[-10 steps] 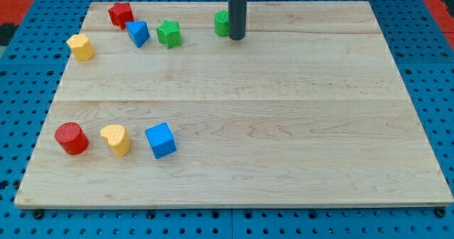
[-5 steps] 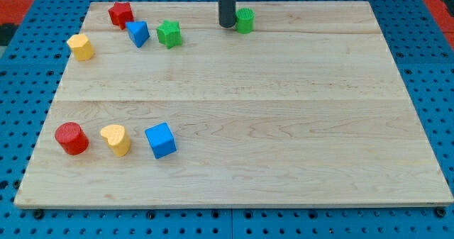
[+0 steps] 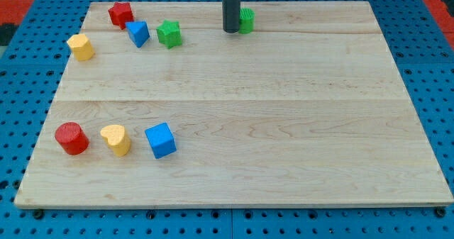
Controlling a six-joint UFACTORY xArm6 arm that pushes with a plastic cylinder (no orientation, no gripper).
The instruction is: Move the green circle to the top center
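Since half-second-ago frame: my tip (image 3: 231, 30) shifts slightly right, overlapping green circle's (image 3: 246, 20) left edge. Circle: bench (image 3: 284, 125) top centre. Light, rigid, slides; push sidewall. No claw fitted.

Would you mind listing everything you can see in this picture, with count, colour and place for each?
green circle: 1, green, top centre, partly hidden behind the rod
green star: 1, green, top, left of centre
blue triangle: 1, blue, just left of the green star
red star: 1, red, top left
yellow block: 1, yellow, upper left edge
red cylinder: 1, red, lower left
yellow heart: 1, yellow, right of the red cylinder
blue cube: 1, blue, right of the yellow heart
wooden board: 1, pale wood, on a blue pegboard
my tip: 1, dark rod, against the green circle's left side
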